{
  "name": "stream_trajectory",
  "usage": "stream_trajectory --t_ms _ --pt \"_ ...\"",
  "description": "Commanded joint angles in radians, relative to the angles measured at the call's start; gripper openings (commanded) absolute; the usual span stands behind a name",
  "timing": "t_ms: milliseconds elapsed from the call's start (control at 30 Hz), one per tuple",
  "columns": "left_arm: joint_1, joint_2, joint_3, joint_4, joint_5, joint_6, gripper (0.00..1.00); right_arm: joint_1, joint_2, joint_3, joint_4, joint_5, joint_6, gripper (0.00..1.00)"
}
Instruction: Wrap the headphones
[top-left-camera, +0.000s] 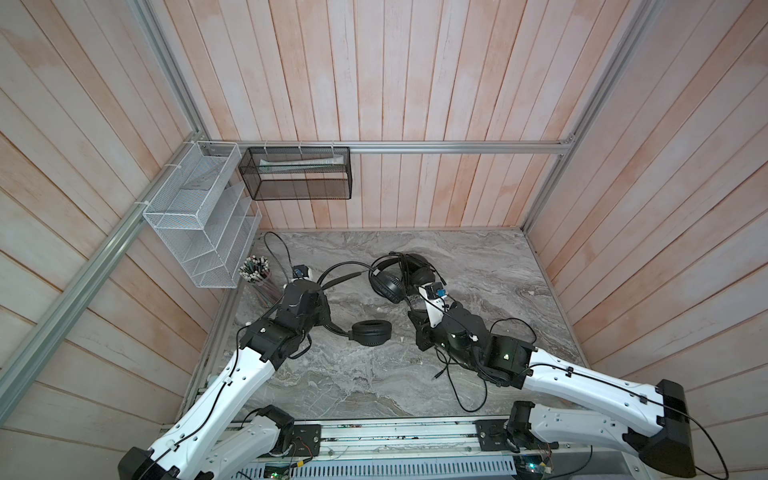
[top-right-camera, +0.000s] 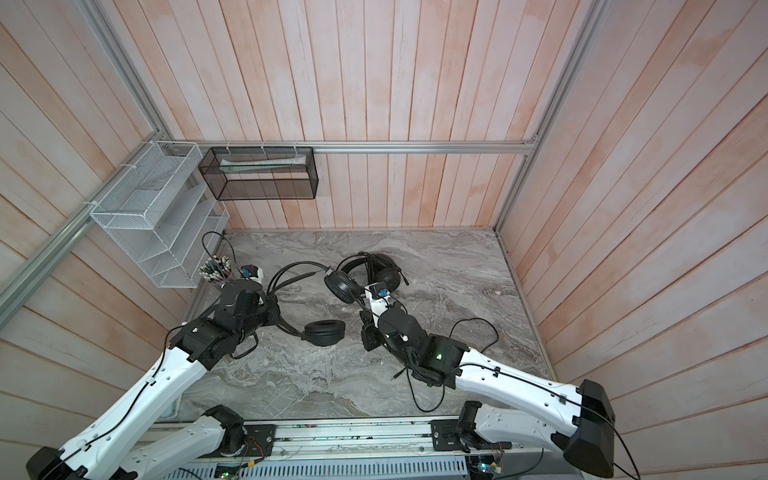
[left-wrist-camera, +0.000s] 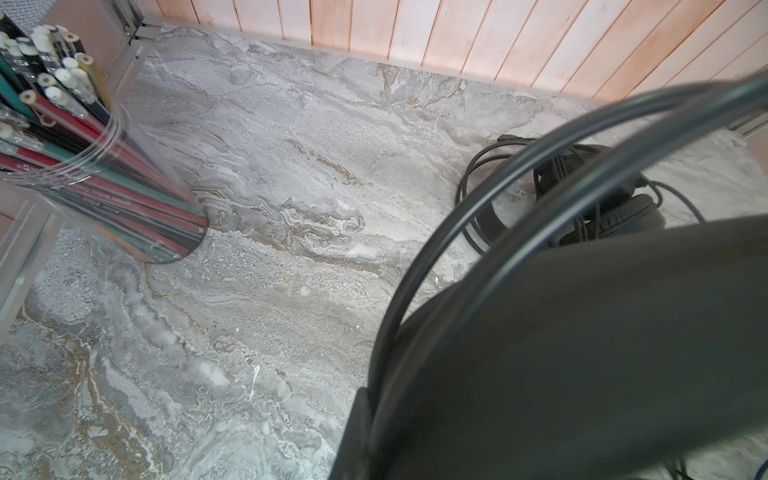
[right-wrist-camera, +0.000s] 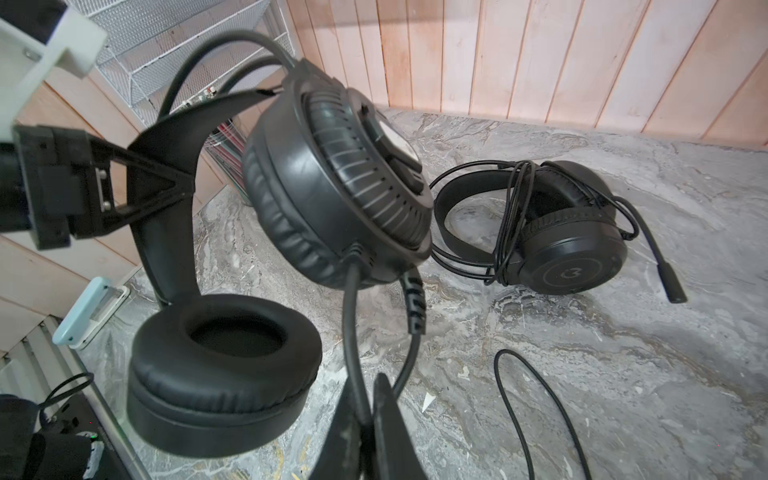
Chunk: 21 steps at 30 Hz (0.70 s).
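The right wrist view showed what both top views hid: the left claw (right-wrist-camera: 178, 183) clamped on the near headset's (right-wrist-camera: 224, 365) headband (right-wrist-camera: 166, 232), and the right claw (right-wrist-camera: 365, 424) pinched shut on its cable (right-wrist-camera: 353, 324) (hanging from the raised earcup (right-wrist-camera: 332, 187)). The far headset (right-wrist-camera: 573, 241), cable-wound, lay behind on the worktop (right-wrist-camera: 623, 374).

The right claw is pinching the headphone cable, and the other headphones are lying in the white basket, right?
Not quite. The other pair lies on the marble table, not in the white basket; the right wrist view shows it. The right gripper does pinch the cable.
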Motion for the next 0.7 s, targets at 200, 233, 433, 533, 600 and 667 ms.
stream_trajectory --t_ms 200,233,433,533,600,667 --pt "-0.092 -0.036 -0.068 0.098 -0.102 0.065 0.00 -0.045 0.014 0.074 -0.094 0.069 0.038 0.09" --pt "-0.107 -0.035 -0.076 0.105 -0.121 0.073 0.00 -0.058 0.009 0.075 -0.093 0.049 0.042 0.09" --pt "-0.162 -0.052 -0.118 0.154 -0.191 0.114 0.00 -0.102 0.024 0.092 -0.094 -0.072 0.046 0.11" --pt "-0.177 -0.073 -0.137 0.173 -0.215 0.133 0.00 -0.117 0.032 0.091 -0.104 -0.086 0.044 0.12" --pt "-0.185 -0.084 -0.145 0.180 -0.228 0.138 0.00 -0.124 0.031 0.079 -0.082 -0.121 0.051 0.12" --pt "-0.192 -0.089 -0.149 0.182 -0.230 0.136 0.00 -0.125 0.035 0.066 -0.054 -0.154 0.065 0.13"
